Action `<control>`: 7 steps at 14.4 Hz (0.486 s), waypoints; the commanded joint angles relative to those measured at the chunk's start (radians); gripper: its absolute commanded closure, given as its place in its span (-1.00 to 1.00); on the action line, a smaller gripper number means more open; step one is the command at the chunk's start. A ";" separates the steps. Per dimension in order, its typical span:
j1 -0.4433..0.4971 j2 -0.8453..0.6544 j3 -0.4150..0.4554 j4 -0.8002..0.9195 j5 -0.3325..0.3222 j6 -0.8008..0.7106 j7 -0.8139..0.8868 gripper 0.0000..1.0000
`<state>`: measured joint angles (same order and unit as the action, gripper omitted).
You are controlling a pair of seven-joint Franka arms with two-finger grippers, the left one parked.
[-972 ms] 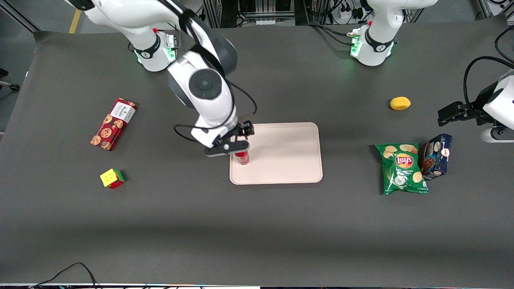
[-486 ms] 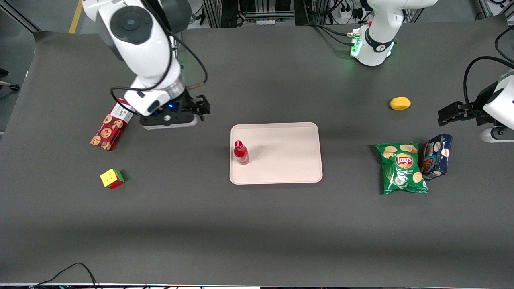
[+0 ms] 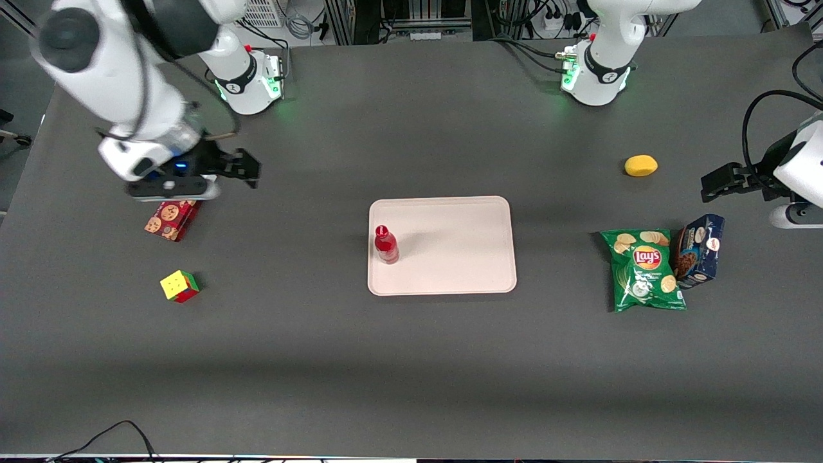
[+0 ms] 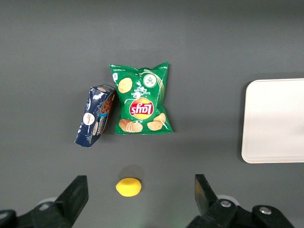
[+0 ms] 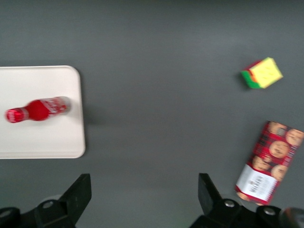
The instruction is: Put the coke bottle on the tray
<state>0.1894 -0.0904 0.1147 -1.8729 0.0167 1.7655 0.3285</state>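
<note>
The small red coke bottle (image 3: pixel 386 244) stands upright on the pale pinkish-beige tray (image 3: pixel 456 257), near the tray's edge toward the working arm's end. It also shows in the right wrist view (image 5: pixel 38 109) on the tray (image 5: pixel 42 137). My gripper (image 3: pixel 241 168) is open and empty, raised above the table well away from the tray, over the red cookie box (image 3: pixel 170 218). Its fingers (image 5: pixel 80 190) stand wide apart with only table between them.
A coloured cube (image 3: pixel 179 285) lies nearer the front camera than the cookie box (image 5: pixel 268 161); it also shows in the right wrist view (image 5: pixel 261 73). A green chips bag (image 3: pixel 645 270), a blue box (image 3: pixel 699 249) and a yellow lemon (image 3: pixel 640 165) lie toward the parked arm's end.
My gripper let go of the bottle, which stays standing on the tray. The arm rose and swung away toward the working arm's end, now over the cookie box.
</note>
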 commanded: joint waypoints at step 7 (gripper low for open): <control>-0.137 -0.026 -0.113 0.092 -0.067 -0.075 -0.094 -1.00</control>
<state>0.0686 -0.1405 -0.0040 -1.7787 -0.0405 1.6385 0.2623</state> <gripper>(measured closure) 0.000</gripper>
